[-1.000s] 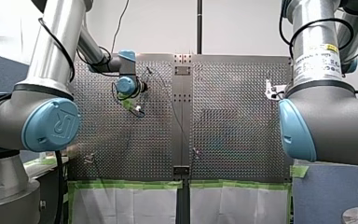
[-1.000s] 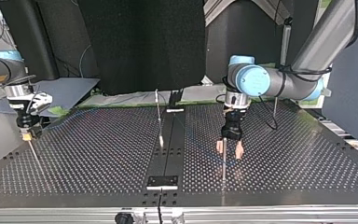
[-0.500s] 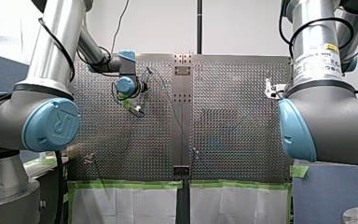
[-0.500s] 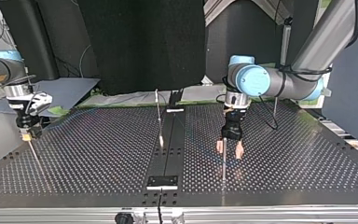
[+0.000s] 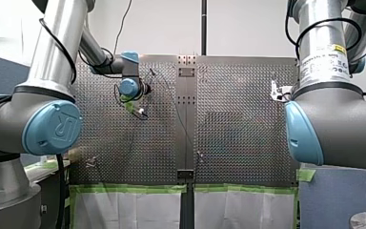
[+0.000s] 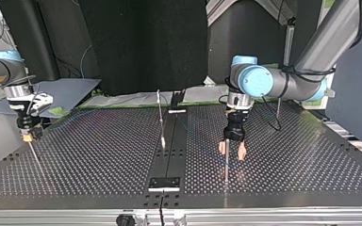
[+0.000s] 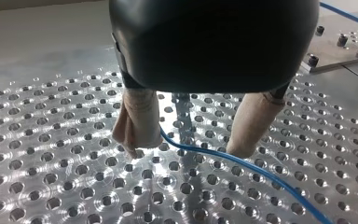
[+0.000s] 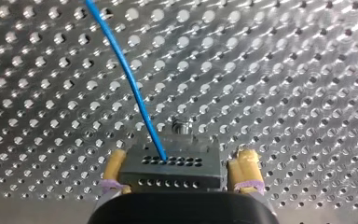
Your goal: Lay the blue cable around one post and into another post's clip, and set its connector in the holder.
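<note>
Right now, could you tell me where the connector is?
The connector sits between my right gripper's yellow pads, at the top view's left, with the blue cable leading out of it.

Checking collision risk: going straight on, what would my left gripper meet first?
Probably the blue cable lying between the open fingers of my left gripper, with the perforated table just beneath; depth is unclear.

Right of centre on the table (image 6: 287, 179) in the top view: my left gripper (image 6: 231, 153) just behind a post (image 6: 226, 170), cable (image 7: 261, 175) between its fingers (image 7: 140, 121). Far left: connector (image 8: 172, 170) within my right gripper (image 6: 27, 136).
</note>
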